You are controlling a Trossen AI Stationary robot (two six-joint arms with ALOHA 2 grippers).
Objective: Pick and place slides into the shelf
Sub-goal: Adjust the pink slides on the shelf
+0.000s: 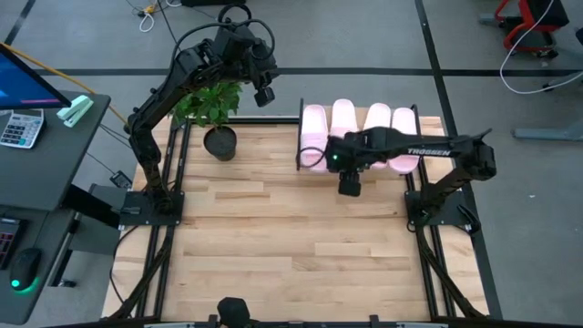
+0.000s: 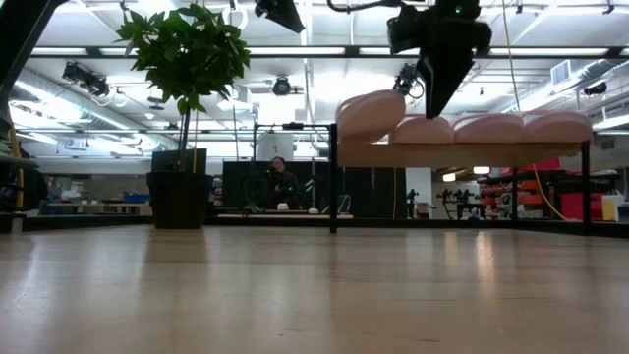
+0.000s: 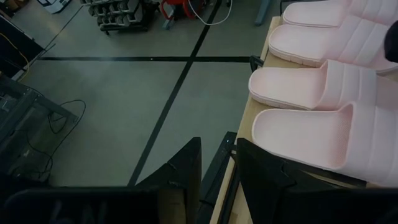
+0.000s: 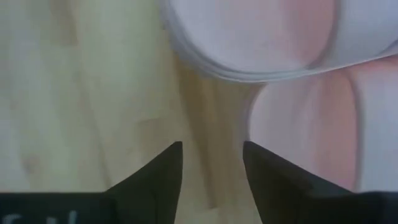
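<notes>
Several pale pink slides lie side by side on the shelf (image 1: 301,137) at the table's far right. In the low view the leftmost slide (image 2: 371,113) sits tilted and higher than the other slides (image 2: 491,128), which lie flat on the wood top panel (image 2: 462,154). My right gripper (image 4: 211,149) hangs open just above the shelf's near edge (image 1: 349,178), pointing steeply down beside the tilted slide (image 4: 249,37), with nothing between its fingers. My left gripper (image 3: 216,152) waits raised at the far left (image 1: 264,94), open and holding nothing, looking across at the slides (image 3: 317,134).
A potted plant (image 1: 219,114) stands on the table's far left part, close under my left arm. The bare wood tabletop (image 1: 291,246) stretches from the shelf to the near edge. A desk with a calculator (image 1: 20,128) stands left of the table.
</notes>
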